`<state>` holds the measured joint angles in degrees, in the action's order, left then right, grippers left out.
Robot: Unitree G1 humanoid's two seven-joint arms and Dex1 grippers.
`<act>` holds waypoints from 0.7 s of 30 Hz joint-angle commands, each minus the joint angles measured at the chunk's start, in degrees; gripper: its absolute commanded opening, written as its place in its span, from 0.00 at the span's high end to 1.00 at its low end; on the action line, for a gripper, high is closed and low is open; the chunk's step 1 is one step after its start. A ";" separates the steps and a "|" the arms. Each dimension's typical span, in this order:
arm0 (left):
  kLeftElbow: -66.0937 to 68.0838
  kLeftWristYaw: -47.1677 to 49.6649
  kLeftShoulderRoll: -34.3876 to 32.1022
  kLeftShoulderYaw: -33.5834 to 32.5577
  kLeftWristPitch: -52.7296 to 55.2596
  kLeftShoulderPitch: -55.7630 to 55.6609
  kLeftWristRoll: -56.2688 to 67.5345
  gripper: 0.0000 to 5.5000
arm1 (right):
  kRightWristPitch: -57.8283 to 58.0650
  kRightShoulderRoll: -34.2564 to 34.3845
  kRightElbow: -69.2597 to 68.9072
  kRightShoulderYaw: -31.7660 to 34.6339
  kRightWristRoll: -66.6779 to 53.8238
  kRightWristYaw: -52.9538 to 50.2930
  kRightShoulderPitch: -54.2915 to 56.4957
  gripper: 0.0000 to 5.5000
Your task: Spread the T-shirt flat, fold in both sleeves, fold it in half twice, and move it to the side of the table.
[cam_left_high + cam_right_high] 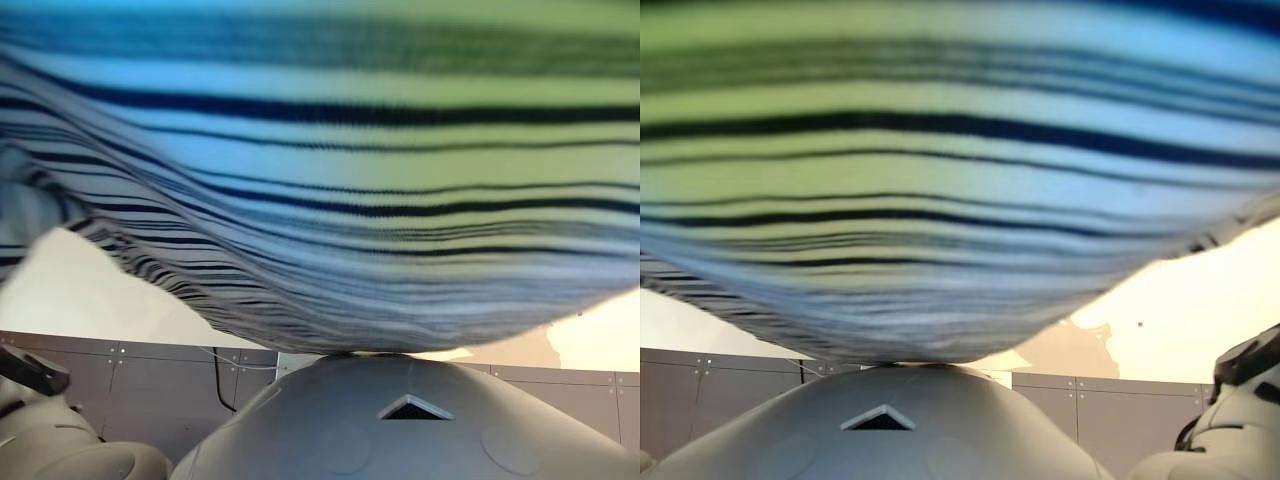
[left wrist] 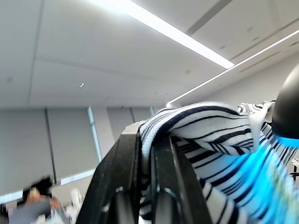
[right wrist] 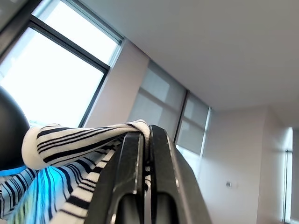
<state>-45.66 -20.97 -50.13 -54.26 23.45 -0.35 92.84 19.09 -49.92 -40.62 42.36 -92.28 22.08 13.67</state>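
Cloth dominates the scene: the T-shirt (image 1: 330, 180), white with dark stripes, hangs stretched in the air close before the head camera. Its lower edge sags in a shallow curve. Beneath that edge you can see patches of the pale tabletop (image 1: 1180, 300) on either side. Whether any part of the shirt touches the surface cannot be told.

Your left hand (image 2: 146, 144) is raised toward the ceiling, its two dark fingers clenched on a bunched fold of the striped fabric. Your right hand (image 3: 144, 135) is raised the same way, fingers pressed tight on another gathered edge of the shirt.

The step in hand appears to be spreading the shirt flat. To do it well, hold the two hands well apart so the cloth between them is taut and level. Lower both together at an even pace. Let the hanging hem meet the tabletop first, then lay the rest down away from it, so no fold gets trapped underneath. Release only once the fabric lies smooth; the bunched grips may otherwise leave wrinkles near the shoulders.
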 commanded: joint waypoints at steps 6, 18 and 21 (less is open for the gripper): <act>15.23 -18.05 6.16 42.50 -3.09 5.99 -46.95 0.98 | 1.05 8.11 16.92 -36.95 43.79 5.85 -5.61 0.98; 92.04 -9.31 27.06 60.51 -30.40 -39.60 -85.17 0.98 | -23.05 30.77 83.28 -52.46 83.80 -2.89 29.23 0.98; 105.27 -7.77 30.47 63.91 -33.80 -44.19 -91.01 0.89 | -25.99 34.21 98.94 -56.00 91.65 -8.08 34.82 0.90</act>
<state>48.14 -30.48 -22.80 6.68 -7.54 -39.03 7.32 -4.09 -18.93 45.36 -10.72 -7.07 17.97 42.21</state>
